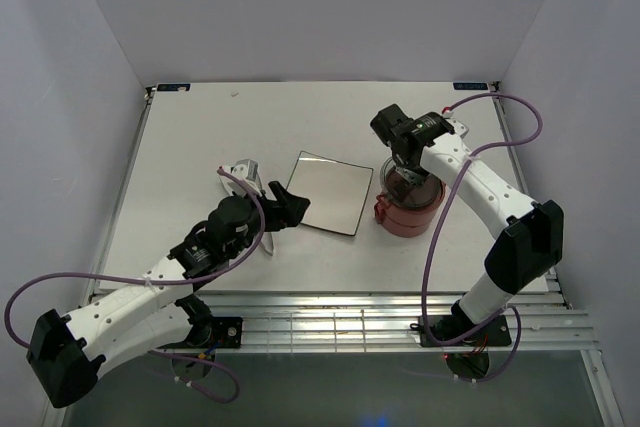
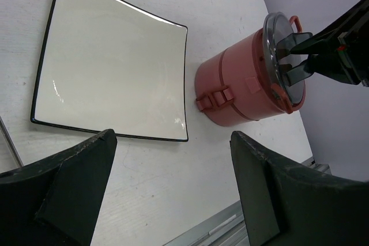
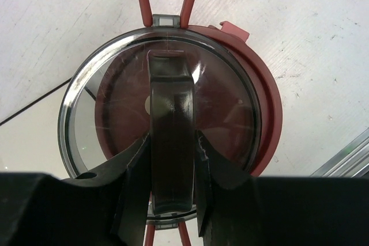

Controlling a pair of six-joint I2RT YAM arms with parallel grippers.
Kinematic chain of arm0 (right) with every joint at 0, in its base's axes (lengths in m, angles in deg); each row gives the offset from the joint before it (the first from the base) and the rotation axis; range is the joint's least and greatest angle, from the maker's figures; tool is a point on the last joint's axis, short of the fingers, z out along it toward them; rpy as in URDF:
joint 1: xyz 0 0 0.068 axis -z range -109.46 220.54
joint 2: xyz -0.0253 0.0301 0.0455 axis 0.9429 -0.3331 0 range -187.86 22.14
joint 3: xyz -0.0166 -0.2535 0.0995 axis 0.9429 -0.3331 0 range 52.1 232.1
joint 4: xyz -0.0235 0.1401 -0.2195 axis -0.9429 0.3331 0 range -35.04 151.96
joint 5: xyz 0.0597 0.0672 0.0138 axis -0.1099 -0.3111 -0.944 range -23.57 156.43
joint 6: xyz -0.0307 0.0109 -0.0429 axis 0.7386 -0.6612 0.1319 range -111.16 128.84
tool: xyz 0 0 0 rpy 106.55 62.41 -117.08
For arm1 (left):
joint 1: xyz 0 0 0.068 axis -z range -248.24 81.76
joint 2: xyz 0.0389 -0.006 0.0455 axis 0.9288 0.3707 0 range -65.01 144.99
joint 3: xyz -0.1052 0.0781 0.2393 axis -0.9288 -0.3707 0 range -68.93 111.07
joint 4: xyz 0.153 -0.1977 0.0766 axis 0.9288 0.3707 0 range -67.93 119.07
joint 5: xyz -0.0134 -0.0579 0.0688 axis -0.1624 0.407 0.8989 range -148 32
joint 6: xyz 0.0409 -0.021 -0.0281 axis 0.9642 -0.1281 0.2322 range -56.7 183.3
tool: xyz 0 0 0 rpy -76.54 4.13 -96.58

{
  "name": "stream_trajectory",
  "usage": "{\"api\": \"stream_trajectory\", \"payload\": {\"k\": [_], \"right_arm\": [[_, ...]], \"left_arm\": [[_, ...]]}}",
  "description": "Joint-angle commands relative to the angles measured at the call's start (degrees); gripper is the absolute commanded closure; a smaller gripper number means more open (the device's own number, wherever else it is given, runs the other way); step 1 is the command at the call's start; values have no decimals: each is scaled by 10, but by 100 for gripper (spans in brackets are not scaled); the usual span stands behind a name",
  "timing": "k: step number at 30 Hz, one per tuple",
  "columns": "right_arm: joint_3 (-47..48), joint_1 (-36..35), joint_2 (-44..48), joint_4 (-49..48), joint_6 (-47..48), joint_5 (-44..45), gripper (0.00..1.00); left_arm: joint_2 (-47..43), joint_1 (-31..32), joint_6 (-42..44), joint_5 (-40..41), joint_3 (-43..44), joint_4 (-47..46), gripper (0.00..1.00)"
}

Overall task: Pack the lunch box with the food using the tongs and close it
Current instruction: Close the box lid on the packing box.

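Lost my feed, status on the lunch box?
Left gripper open, empty. Right gripper shut on top lid handle. Lunch box stacked, lid off-centre. Plate beside, apart.

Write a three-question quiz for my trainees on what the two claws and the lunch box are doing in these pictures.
1. True or false: the right claw is closed on the handle of the top lid.
2. Fill in: in the top view, the lunch box stands to the ___ of the square plate.
3. The left claw is: A) open and empty, B) shut on tongs, C) shut on the plate.
Key: 1 true; 2 right; 3 A.
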Motion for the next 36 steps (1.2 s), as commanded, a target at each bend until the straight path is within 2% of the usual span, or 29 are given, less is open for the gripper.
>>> {"api": "stream_trajectory", "payload": {"k": [1,16,17,18,28,30,32,36], "right_arm": [[5,2,-29,43,-33,-5,83],[-1,2,-23,43,-54,2,70],[0,2,-22,43,-54,5,60],[1,2,-20,43,-55,4,56],[24,2,-3,43,-48,12,53],[34,2,-5,43,-45,12,52],[40,2,-6,44,-44,9,46],[37,-1,18,44,-42,14,45]], "left_arm": [[-19,9,6,21,-10,-1,10],[-36,21,13,43,-7,7,10],[-36,22,14,45,-8,7,10],[-36,22,14,45,-7,7,10],[-41,25,17,54,-7,11,10],[-43,26,18,57,-7,13,10],[-47,28,20,63,-7,14,10],[-50,30,27,64,-7,13,9]]}}
